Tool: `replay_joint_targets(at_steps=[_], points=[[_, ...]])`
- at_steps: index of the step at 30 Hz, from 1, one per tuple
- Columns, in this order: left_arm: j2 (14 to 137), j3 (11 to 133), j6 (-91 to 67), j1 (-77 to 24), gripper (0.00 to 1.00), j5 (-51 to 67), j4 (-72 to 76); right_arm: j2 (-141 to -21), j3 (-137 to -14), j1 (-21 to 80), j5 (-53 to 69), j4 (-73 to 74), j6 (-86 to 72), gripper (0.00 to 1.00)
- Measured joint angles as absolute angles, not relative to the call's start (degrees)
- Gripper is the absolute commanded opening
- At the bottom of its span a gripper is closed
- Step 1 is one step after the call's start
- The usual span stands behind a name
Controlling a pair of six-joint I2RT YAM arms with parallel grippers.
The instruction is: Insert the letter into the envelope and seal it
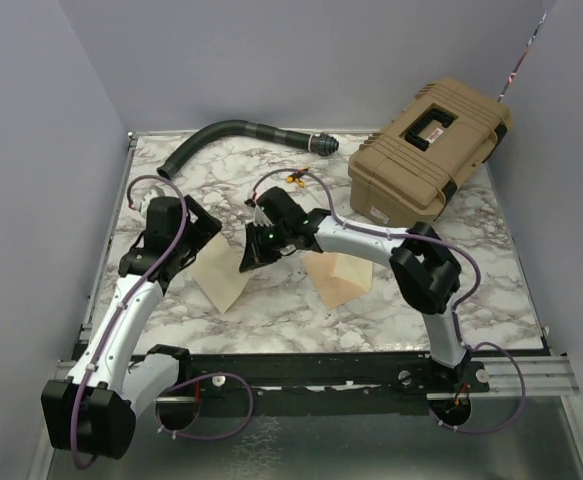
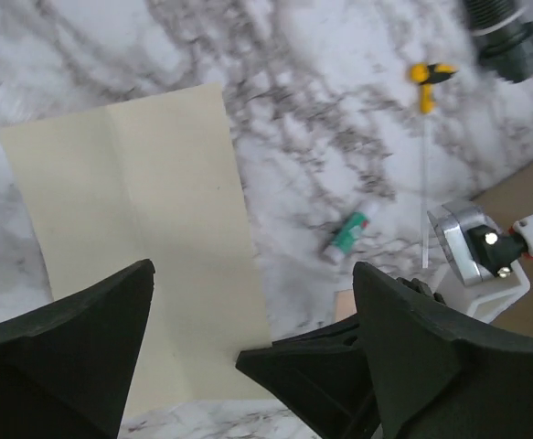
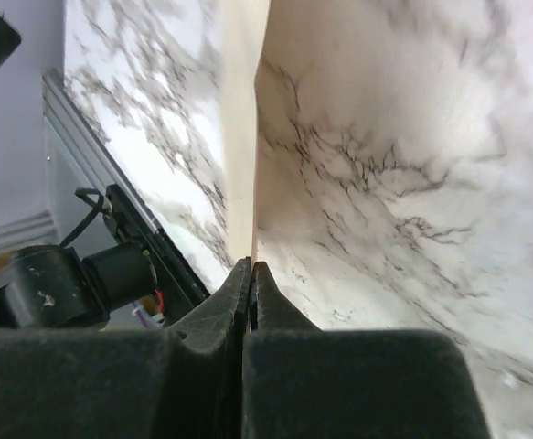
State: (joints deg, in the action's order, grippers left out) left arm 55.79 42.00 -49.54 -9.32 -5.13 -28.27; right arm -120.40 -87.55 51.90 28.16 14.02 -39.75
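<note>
The letter (image 3: 240, 137) sits pinched edge-on in the right tool (image 3: 250, 274)

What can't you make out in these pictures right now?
Top view: the right arm covers part of the envelope, so whether its flap is open cannot be told.
Left wrist view: the open left pincer hides the near edge of the letter; a small green-and-white item is too blurred to name.
Right wrist view: the right pincer grips the letter edge-on, so its face is unseen.

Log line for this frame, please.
left tool open over letter | right tool shut on letter edge | envelope apart, letter not inserted
</note>
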Motion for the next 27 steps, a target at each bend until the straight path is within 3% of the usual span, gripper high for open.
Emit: replay_joint_targets(at_steps=[13, 22, 27], points=[[61.1, 61.7, -51.2, -9.3, 0.93, 2.7, -28.5, -102.9, -96.0, 50.5, 9.0, 21.1, -13.9, 0.0], [63.5, 63.5, -54.4, -9.3, 0.94, 7.4, -22.4, -102.5, -97.8, 50.6, 0.8, 26.9, -4.1, 0.0], [62.3, 61.3, -57.6, -9.3, 0.87, 6.7, -19.6, -102.5, -100.4, 50.6, -0.8, 27.5, -2.5, 0.0]])
